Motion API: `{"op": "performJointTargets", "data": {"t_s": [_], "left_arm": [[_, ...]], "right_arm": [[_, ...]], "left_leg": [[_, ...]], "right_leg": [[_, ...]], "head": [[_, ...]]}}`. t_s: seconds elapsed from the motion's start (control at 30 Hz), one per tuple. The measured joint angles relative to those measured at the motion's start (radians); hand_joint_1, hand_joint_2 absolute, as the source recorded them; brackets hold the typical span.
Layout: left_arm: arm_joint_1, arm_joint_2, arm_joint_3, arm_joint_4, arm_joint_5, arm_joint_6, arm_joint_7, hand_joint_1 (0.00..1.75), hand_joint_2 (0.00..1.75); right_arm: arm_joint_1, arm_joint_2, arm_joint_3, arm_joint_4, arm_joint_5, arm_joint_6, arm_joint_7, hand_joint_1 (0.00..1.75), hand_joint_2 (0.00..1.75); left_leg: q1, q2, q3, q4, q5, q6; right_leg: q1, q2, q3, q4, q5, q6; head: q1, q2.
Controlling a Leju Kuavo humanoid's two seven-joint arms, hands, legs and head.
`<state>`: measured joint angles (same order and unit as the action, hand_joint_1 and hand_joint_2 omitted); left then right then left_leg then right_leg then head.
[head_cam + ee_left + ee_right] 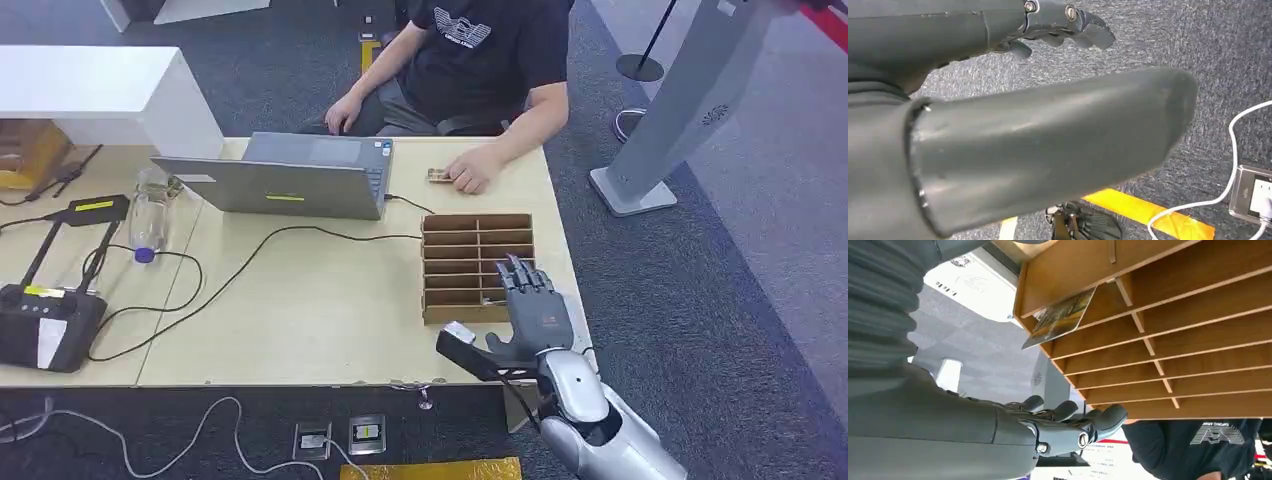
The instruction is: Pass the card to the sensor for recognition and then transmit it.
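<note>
- At the table's near right edge, the right hand [528, 300] hovers empty, fingers spread, beside the wooden rack [470, 226].
- At its ten o'clock, the card [1060, 317] sits in a slot, not yet picked.
- Left hand [1063, 22]: empty, fingers loosely extended over the carpet.
- Sensor pass and handover both remain.

Right robot hand [530, 305] raised at approx 5 o'clock in head view, silver forearm rising from lower edge, fingers [520, 275] extended and apart, thumb out toward 9 o'clock, empty. Left robot hand [1048, 115] hanging low, fingers loosely extended, empty.
</note>
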<state>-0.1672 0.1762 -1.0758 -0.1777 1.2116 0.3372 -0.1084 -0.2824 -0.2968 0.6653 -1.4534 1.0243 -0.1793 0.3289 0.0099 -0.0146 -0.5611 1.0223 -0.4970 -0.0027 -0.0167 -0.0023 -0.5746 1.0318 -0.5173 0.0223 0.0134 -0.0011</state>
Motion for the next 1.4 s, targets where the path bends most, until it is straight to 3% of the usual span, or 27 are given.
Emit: {"op": "performJointTargets", "data": {"t_s": [0.73, 0.77, 0.8, 0.83, 1.4], "left_arm": [[0.0, 0.003, 0.0, 0.0, -0.008, -0.004, 0.011, 0.0, 0.0], [0.0, 0.003, 0.0, 0.0, -0.009, -0.005, 0.011, 0.0, 0.0], [0.0, 0.003, -0.001, 0.0, -0.01, -0.005, 0.011, 0.0, 0.0], [0.0, 0.003, -0.001, 0.0, -0.011, -0.005, 0.011, 0.0, 0.0], [0.0, 0.006, -0.003, 0.0, -0.02, -0.006, 0.011, 0.0, 0.0]], "right_arm": [[-0.033, 0.031, -0.003, 0.087, 0.037, -0.002, -0.008, 0.0, 1.75], [-0.033, 0.031, -0.003, 0.088, 0.037, -0.002, -0.008, 0.1, 1.75], [-0.033, 0.031, -0.003, 0.09, 0.038, -0.001, -0.008, 0.51, 1.75], [-0.033, 0.031, -0.003, 0.092, 0.04, 0.0, -0.007, 1.75, 1.75], [-0.027, 0.031, -0.032, 0.092, 0.061, 0.021, 0.004, 1.75, 1.75]], "left_leg": [[0.0, 0.0, 0.0, 0.0, 0.0, 0.0], [0.0, 0.0, 0.0, 0.0, 0.0, 0.0], [0.0, 0.0, 0.0, 0.0, 0.0, 0.0], [0.0, 0.0, 0.0, 0.0, 0.0, 0.0], [0.0, 0.0, 0.001, 0.0, 0.0, 0.0]], "right_leg": [[0.0, 0.0, 0.0, 0.0, 0.0, 0.0], [0.0, 0.0, 0.0, 0.0, 0.0, 0.0], [0.0, 0.0, 0.0, 0.0, 0.0, 0.0], [0.0, 0.0, 0.0, 0.0, 0.0, 0.0], [0.0, 0.0, 0.0, 0.0, 0.0, 0.0]], "head": [[0.0, 0.0], [0.0, 0.0], [0.0, 0.0], [0.0, 0.0], [0.0, 0.0]]}}
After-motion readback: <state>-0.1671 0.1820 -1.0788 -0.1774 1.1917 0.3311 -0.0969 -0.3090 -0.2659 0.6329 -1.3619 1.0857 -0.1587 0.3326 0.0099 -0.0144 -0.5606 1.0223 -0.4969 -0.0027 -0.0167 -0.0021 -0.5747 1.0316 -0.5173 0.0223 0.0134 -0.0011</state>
